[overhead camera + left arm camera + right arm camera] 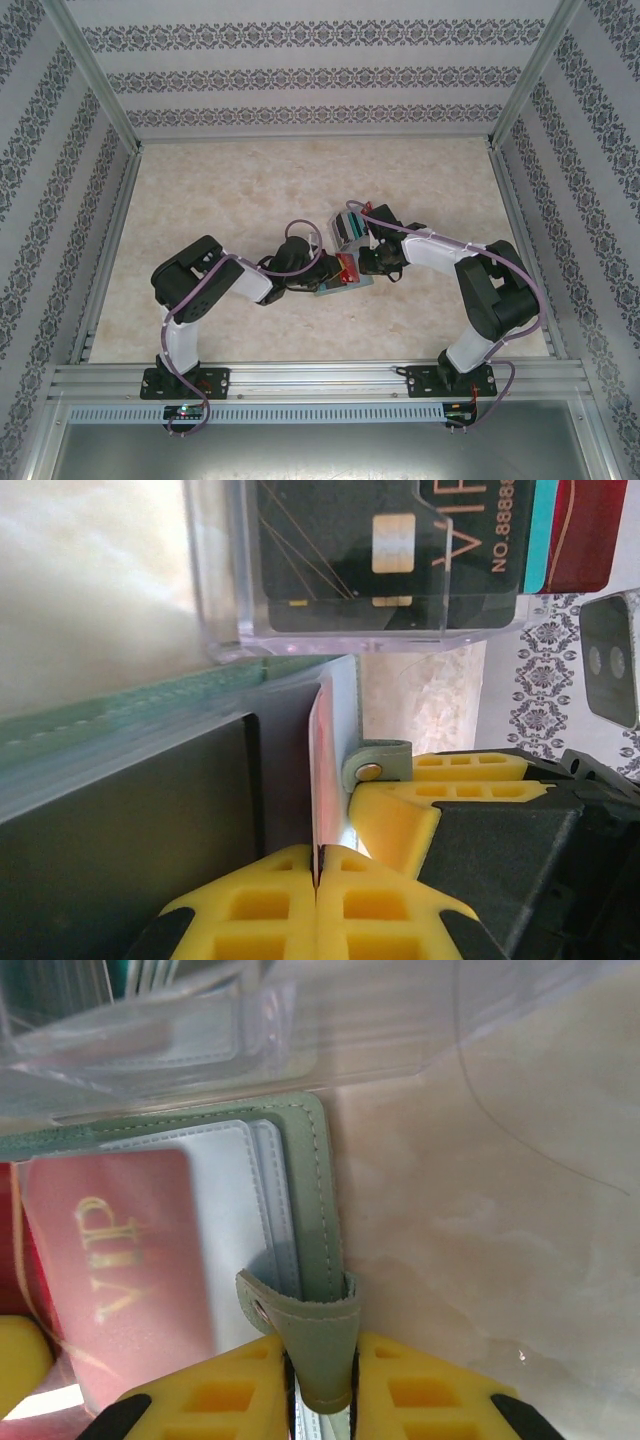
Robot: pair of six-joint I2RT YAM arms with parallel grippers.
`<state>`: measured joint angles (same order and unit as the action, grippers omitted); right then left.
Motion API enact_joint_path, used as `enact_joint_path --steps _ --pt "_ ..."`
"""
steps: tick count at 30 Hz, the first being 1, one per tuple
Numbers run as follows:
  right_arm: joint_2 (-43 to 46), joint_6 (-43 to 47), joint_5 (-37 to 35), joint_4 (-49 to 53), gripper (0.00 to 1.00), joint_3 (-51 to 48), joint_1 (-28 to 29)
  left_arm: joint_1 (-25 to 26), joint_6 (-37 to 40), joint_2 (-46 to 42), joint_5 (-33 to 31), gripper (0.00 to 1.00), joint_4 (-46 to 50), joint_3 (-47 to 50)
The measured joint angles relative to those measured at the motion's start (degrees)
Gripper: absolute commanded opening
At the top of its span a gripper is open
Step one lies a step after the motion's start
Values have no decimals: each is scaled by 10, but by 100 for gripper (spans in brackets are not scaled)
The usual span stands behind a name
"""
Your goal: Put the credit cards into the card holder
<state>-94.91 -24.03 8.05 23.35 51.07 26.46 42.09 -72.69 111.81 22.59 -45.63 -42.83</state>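
The marbled bench [200, 200] carried everything near its middle, between the two arms; on it stood the clear tray [350, 225], and just in front of it, touching its foot, lay the opened card holder [318, 1190]; the work looked early, for the tray held a dark grey card [330, 540], a teal card [540, 530] and a dark red card [585, 530] upright in its slots, none of them yet moved; only one red VIP card [120, 1250] was at the holder, lying over its pale inner pocket and, by my reading, partly slid in, though how deep could not be told; so one card was mid-insertion and at least three were left; the right gripper [320, 1380] was part open around the holder's outer edge, right where the snap strap [300, 1310] folded over, not yet pinning the holder; the left gripper [316, 890] was clenched on the near edge of the red VIP card, the thin card seen edge-on between its yellow fingers; the two grippers sat just beside each other, with the card running forward from the left one into the holder.
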Motion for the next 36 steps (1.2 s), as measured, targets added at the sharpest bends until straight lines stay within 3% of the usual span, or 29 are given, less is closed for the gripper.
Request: enact_joint_path --steps 2,7,12,16,22,27,29,32,36 --pt "0 -1 0 0 20 0 0 6 0 2 -5 4 14 -12" --pt "0 -5 1 0 23 0 -1 9 9 1 -5 27 65 -40" --pt "4 -12 6 -2 29 -4 -9 15 20 -23 -25 29 120 -48" --pt "5 -12 8 -2 31 -6 -14 17 28 -50 -51 25 174 -45" --pt "5 -10 3 4 34 -6 -15 17 43 -58 -65 0 216 -46" --pt "6 0 -1 11 30 -2 -16 17 50 -52 -57 2 221 -63" --pt "6 5 0 11 25 -1 -16 17 50 -42 -50 8 221 -74" --pt "6 5 6 11 19 -1 -16 17 49 -14 -34 10 216 -96" --pt "6 2 8 13 16 -1 -24 17 44 5 -15 16 203 -110"
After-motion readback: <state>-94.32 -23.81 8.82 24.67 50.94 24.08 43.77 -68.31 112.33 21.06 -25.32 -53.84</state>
